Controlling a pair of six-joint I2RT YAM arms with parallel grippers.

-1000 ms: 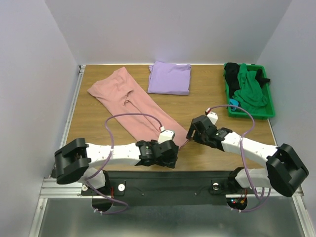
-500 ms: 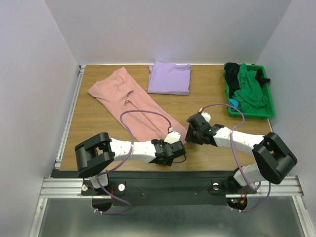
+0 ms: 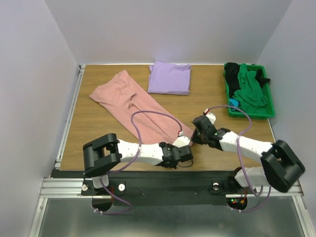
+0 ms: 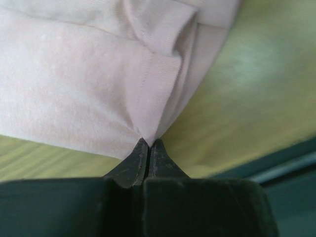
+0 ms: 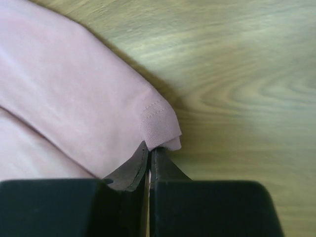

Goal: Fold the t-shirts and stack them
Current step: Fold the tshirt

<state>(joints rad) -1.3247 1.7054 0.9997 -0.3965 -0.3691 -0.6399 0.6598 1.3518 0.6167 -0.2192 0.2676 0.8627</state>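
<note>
A dusty-pink t-shirt lies as a long diagonal strip across the table, from back left to front centre. My left gripper is shut on its near hem, the cloth puckering up from the closed tips. My right gripper is shut on the stitched hem corner beside it, its tips pinching the edge. A plain lavender t-shirt lies folded at the back centre.
A green tray at the back right holds green and black cloth. Bare wooden table lies left of the pink shirt. White walls close in on both sides. A black rail runs along the near edge.
Both grippers have closed from open onto the pink shirt's near end. The left gripper slid right toward the hem. The shirt's far end has shifted slightly.
</note>
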